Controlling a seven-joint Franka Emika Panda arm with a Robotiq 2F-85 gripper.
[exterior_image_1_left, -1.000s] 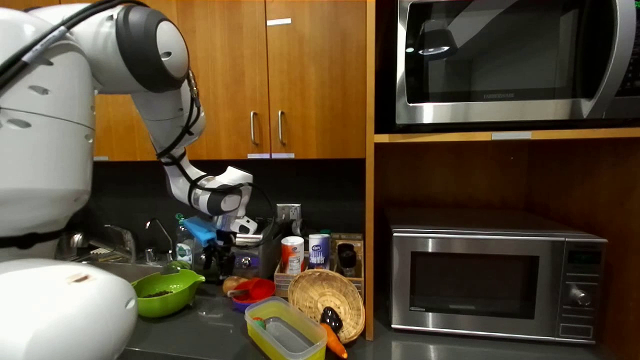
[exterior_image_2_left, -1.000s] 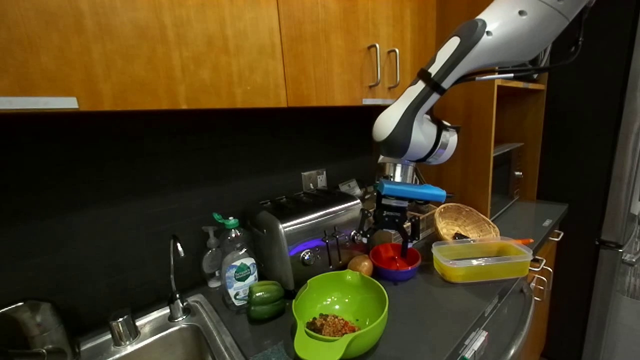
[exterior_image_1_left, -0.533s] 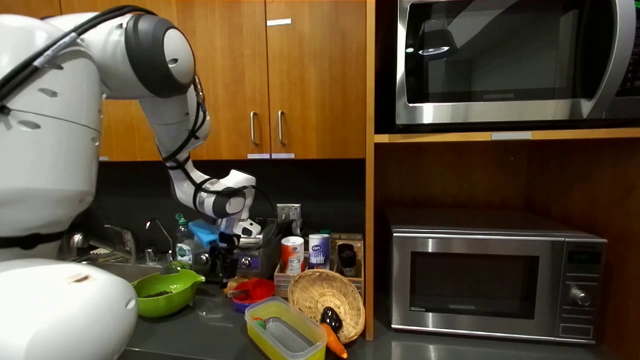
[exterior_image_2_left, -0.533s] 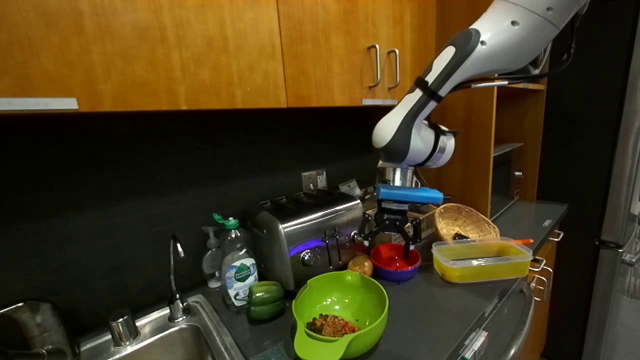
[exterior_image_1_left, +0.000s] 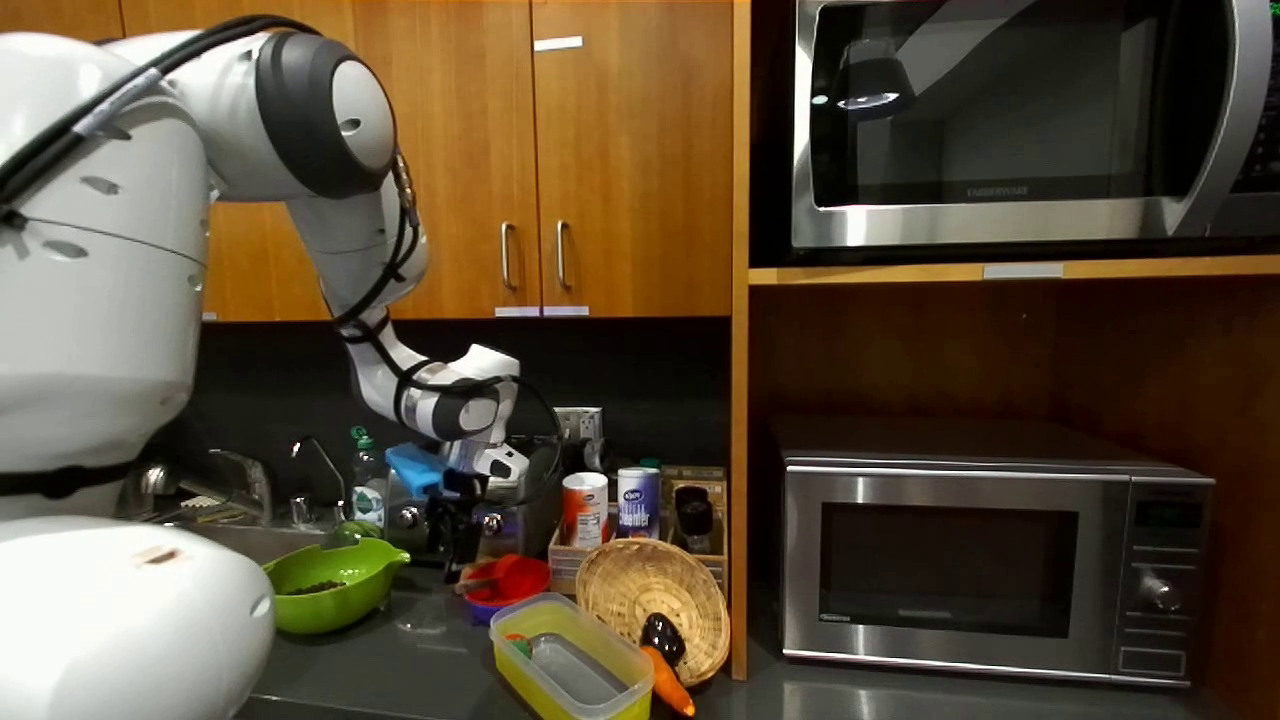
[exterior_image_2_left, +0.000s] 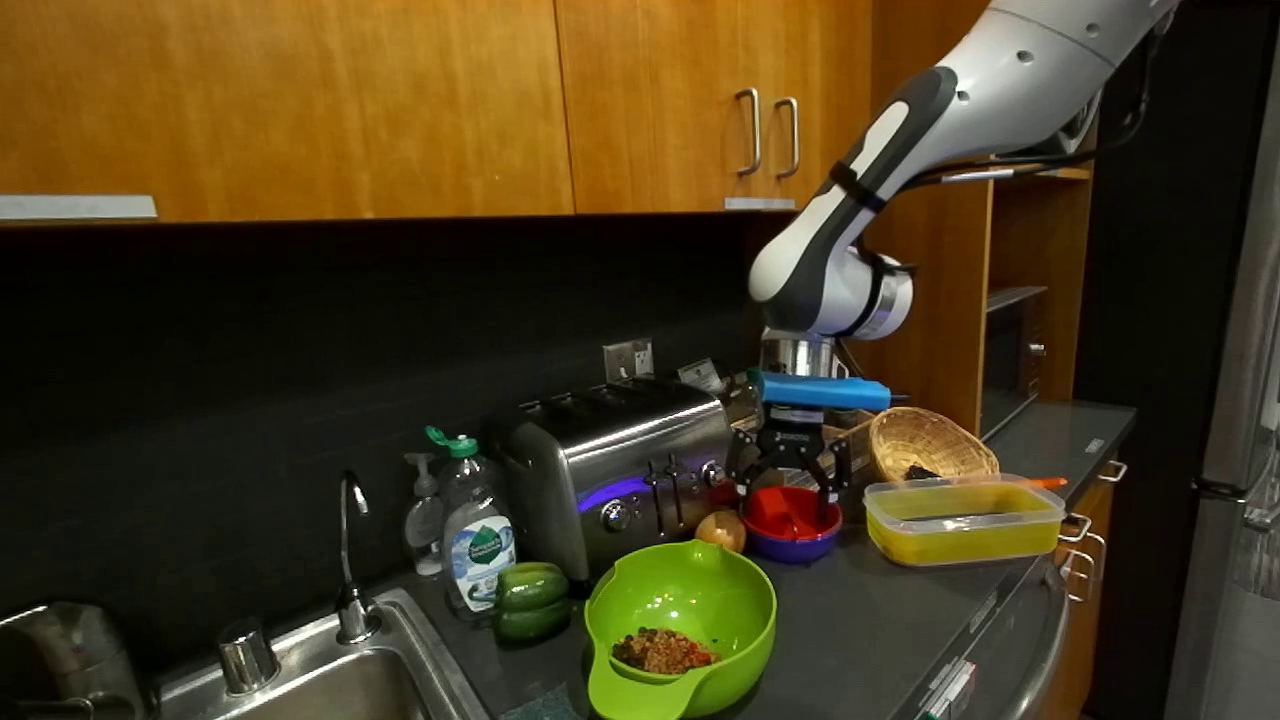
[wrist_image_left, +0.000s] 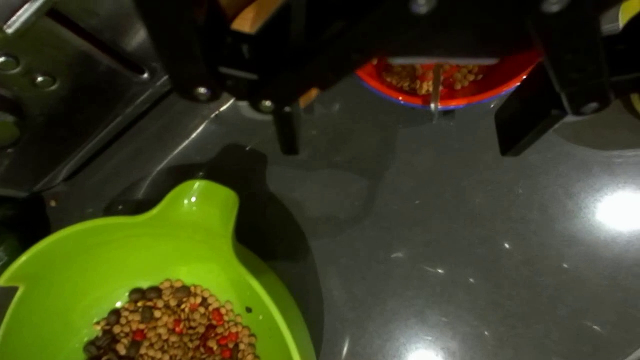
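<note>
My gripper (wrist_image_left: 400, 145) points down with its jaws wide apart and nothing between them. In an exterior view the gripper (exterior_image_2_left: 785, 495) hangs at a red bowl (exterior_image_2_left: 772, 508), which sits in a purple-blue bowl (exterior_image_2_left: 795, 550). Whether a finger touches the red bowl is unclear. The wrist view shows brownish grains (wrist_image_left: 462, 77) in it and a thin handle (wrist_image_left: 436, 92) across its rim; the gripper body hides the bowl's far part. A lime-green bowl (wrist_image_left: 195, 225) with peppercorn-like grains (wrist_image_left: 175, 325) stands nearby. At the purple-blue bowl's left side lies an onion (exterior_image_2_left: 722, 530).
A steel toaster (exterior_image_2_left: 640, 430) stands behind the onion. To the right are a yellow-tinted container (exterior_image_2_left: 960, 535) and a wicker basket (exterior_image_2_left: 935, 440). A green pepper (exterior_image_2_left: 530, 600), a soap bottle (exterior_image_2_left: 478, 550) and the sink (exterior_image_2_left: 430, 640) lie to the left. Cabinets (exterior_image_2_left: 400, 110) hang above.
In both exterior views the arm has come lower, bringing the gripper closer to the red bowl and slightly rightward. The jaws stay open, and the bowls have not moved.
</note>
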